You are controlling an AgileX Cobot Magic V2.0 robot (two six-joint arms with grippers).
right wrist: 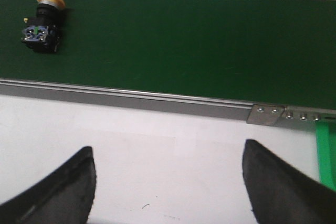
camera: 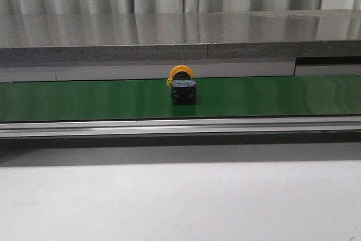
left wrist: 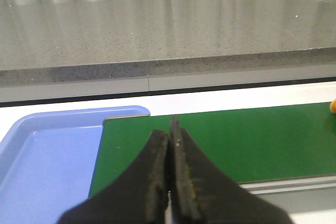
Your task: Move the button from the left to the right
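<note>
Button (camera: 183,86) lies on its side on the green conveyor belt (camera: 84,99), about mid-belt in the front view. Yellow-orange mushroom cap points toward the far edge of the belt; black blocky body faces the camera, blue-green markings on the end face. Markings too small to read; no legible writing or brand anywhere.

Right wrist view: button (right wrist: 42,22) sits on the belt (right wrist: 184,40), well apart from the right gripper (right wrist: 168,182). Right fingers (right wrist: 68,187) spread wide, nothing between them, hanging over the white tabletop (right wrist: 157,145) on the near side of the belt's metal rail (right wrist: 131,99). No contact with the button.

Left wrist view: left gripper (left wrist: 169,182) has its fingers (left wrist: 155,177) pressed together, tips touching, nothing held. They sit above the belt's left end (left wrist: 220,140), just beside a blue tray (left wrist: 47,156). Only an orange sliver of the button's cap (left wrist: 333,106) shows at the frame edge, well apart from these fingers.
</note>
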